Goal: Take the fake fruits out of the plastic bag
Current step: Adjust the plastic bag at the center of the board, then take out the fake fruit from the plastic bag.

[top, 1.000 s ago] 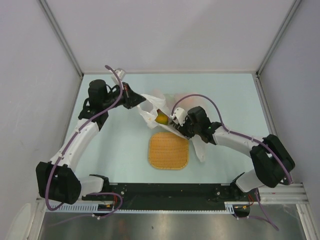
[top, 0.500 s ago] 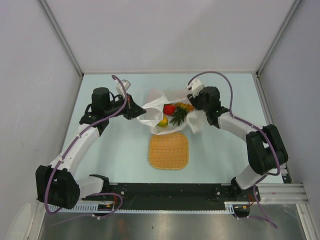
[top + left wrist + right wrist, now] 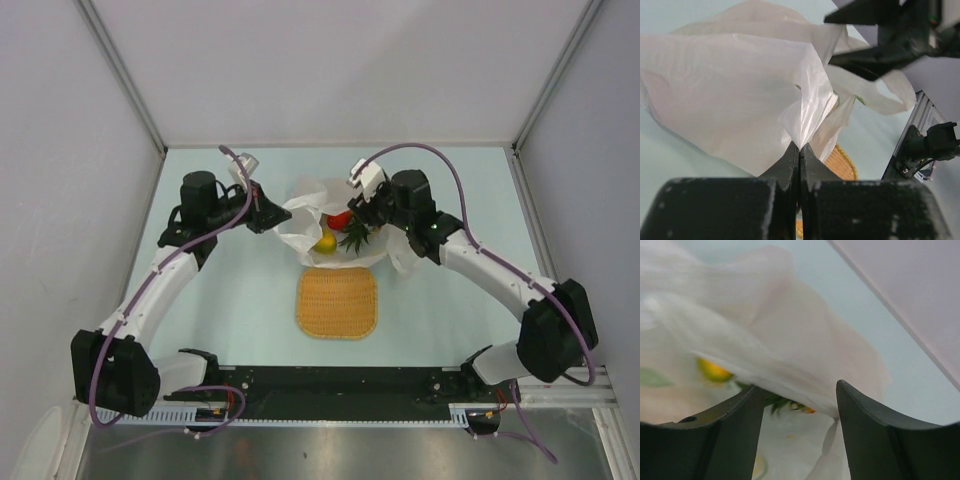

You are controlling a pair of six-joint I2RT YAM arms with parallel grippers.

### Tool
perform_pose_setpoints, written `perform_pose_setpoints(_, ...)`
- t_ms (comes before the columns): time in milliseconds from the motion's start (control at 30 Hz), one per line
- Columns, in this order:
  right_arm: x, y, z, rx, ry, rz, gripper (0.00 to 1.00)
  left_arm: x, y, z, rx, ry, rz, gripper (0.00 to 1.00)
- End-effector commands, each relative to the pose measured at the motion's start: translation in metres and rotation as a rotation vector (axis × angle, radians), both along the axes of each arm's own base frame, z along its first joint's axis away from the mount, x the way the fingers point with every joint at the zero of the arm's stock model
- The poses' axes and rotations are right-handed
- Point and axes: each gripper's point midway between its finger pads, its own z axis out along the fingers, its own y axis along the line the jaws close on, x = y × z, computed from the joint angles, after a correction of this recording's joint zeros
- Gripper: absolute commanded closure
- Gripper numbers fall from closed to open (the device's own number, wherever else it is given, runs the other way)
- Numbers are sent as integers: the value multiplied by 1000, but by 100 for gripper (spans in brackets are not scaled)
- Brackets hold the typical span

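The plastic bag (image 3: 300,222) lies open behind the mat. Inside it I see the red pepper-like piece (image 3: 340,219), the yellow mango (image 3: 326,242) and the pineapple's green crown (image 3: 357,236). My left gripper (image 3: 276,215) is shut on the bag's left rim, and the left wrist view shows the bag film (image 3: 740,90) pinched between its fingers (image 3: 792,160). My right gripper (image 3: 365,212) is open over the bag's right side. In the right wrist view it (image 3: 800,395) straddles a fold of bag film (image 3: 790,340), with the mango (image 3: 714,371) and crown (image 3: 776,400) below. The small green piece is hidden.
The woven orange mat (image 3: 337,302) lies flat in front of the bag, and its edge shows in the left wrist view (image 3: 841,169). White walls close the table on three sides. A black rail (image 3: 340,385) runs along the near edge.
My right gripper lifted off the bag near the mat, swung to the bag's back right, then moved left over the opening. The bag has spread open, showing the fruits. My left gripper kept its hold.
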Motion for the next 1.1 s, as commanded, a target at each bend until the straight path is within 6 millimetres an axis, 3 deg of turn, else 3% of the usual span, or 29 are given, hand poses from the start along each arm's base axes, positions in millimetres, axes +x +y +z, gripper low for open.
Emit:
perform_pose_setpoints(0, -60, 21, 9, -33, 56, 264, 38, 14, 0, 26, -31, -64, 32, 99)
perform_pose_setpoints(200, -81, 23, -25, -153, 110, 389, 42, 20, -2, 23, -61, -35, 51, 99)
perform_pose_setpoints(300, -80, 24, -48, -227, 110, 416, 45, 25, -3, 23, -74, -17, 61, 99)
perform_pose_setpoints(500, -46, 37, -72, -311, 31, 322, 46, 33, -4, 31, -81, -49, 67, 99)
perform_pose_setpoints(667, -35, 47, -94, -369, 8, 334, 44, 35, 0, 28, -48, -50, 76, 99)
perform_pose_setpoints(733, -28, 44, -112, -416, 20, 298, 43, 35, -1, 29, -52, -52, 76, 99)
perform_pose_setpoints(867, -2, 42, -117, -468, -63, 185, 42, 35, -1, 29, -57, -48, 80, 99)
perform_pose_setpoints(967, 10, 35, -124, -520, -92, 132, 47, 35, -1, 29, -56, -51, 82, 99)
perform_pose_setpoints(1067, 12, 31, -124, -538, -97, 128, 72, 37, -1, 29, -58, -48, 84, 99)
